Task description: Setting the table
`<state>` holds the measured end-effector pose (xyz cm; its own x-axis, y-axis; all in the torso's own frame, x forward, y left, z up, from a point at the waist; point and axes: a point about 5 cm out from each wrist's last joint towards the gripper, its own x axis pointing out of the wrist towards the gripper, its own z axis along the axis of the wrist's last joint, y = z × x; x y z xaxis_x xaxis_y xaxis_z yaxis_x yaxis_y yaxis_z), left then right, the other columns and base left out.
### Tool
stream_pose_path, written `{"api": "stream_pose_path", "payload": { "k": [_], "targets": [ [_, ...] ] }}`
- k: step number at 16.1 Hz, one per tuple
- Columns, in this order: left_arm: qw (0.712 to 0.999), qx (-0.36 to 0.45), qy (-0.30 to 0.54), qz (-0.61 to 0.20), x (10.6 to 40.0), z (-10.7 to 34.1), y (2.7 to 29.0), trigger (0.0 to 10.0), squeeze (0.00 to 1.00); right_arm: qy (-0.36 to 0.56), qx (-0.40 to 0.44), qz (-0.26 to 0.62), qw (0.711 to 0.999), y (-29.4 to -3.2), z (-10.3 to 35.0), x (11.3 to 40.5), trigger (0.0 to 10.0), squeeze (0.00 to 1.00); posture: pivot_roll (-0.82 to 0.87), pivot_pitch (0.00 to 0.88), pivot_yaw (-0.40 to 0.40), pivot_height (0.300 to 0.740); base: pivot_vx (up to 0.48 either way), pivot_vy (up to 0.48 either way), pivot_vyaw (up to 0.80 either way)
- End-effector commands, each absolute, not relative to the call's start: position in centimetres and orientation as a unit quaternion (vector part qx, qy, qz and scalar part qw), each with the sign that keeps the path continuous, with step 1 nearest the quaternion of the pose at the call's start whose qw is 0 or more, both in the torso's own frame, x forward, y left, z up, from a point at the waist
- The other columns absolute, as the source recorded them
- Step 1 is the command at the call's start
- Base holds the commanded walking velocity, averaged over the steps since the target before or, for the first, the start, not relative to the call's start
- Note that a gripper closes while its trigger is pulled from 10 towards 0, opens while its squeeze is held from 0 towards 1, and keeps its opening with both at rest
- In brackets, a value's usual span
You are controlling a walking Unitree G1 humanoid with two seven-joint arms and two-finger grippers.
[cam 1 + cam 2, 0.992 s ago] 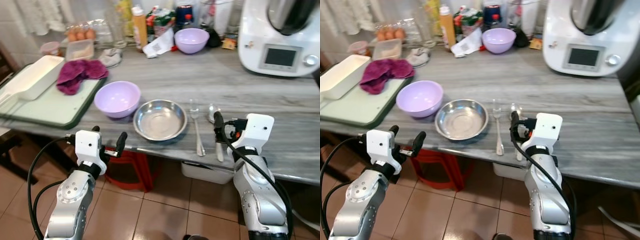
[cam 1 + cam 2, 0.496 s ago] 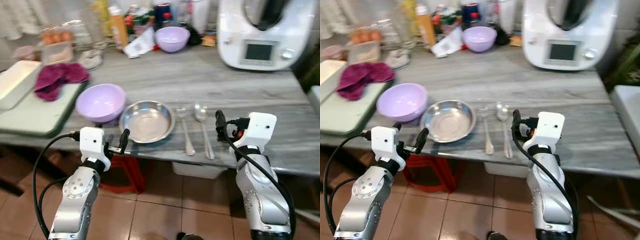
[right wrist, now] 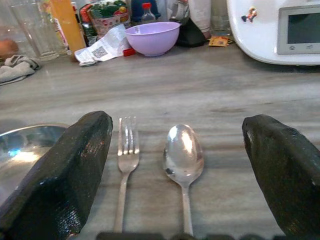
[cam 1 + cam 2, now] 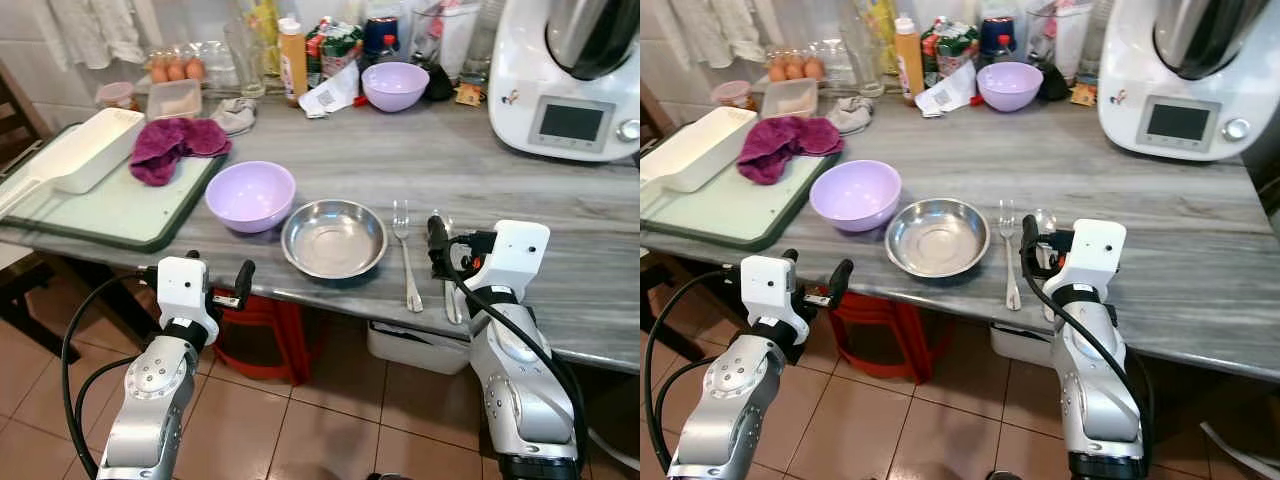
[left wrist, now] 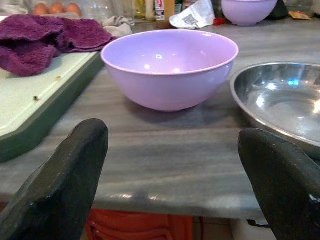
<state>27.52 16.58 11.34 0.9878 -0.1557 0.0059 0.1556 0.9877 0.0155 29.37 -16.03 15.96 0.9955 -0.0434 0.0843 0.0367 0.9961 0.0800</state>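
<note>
On the grey counter (image 4: 520, 190) a lilac bowl (image 4: 250, 195) stands beside a shallow steel bowl (image 4: 334, 238). To the right of the steel bowl a fork (image 4: 406, 255) and a spoon (image 4: 1044, 222) lie side by side, handles toward the counter's front edge. My right gripper (image 4: 452, 250) hovers open at that edge, and its fingers (image 3: 60, 170) frame the fork (image 3: 127, 150) and spoon (image 3: 183, 155). Just above the front edge, my left gripper (image 4: 217, 270) stands open and empty, facing the lilac bowl (image 5: 170, 67) and the steel bowl (image 5: 280, 95).
A green tray (image 4: 110, 215) at the left carries a white dish (image 4: 75, 150) and a purple cloth (image 4: 170, 145). A white kitchen machine (image 4: 570, 70), a second lilac bowl (image 4: 395, 85), bottles and eggs line the back. A red stool (image 4: 262, 335) stands under the counter.
The whole picture swung to one side and back, so the camera moved. The bowls, fork and spoon lie as before, and both grippers keep the same open pose.
</note>
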Motion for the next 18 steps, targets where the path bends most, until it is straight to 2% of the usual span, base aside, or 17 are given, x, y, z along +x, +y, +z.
{"api": "stream_pose_path", "payload": {
  "k": [1, 18],
  "targets": [
    [0.998, 0.01, 0.012, -0.068, 27.36, 10.76, 16.97, 10.0, 0.0, -0.047, 0.043, -0.02, 0.998, -16.02, 16.2, 29.56, 10.0, 0.0, -0.18, 0.09, 0.067, 0.74, -0.247, 0.0, 0.0],
    [0.997, 0.018, 0.023, -0.076, 27.55, 10.36, 16.99, 10.0, 0.0, -0.039, 0.055, -0.034, 0.997, -16.18, 15.77, 29.7, 10.0, 0.0, -0.18, 0.095, 0.079, 0.74, -0.274, 0.0, 0.0]
  ]
}}
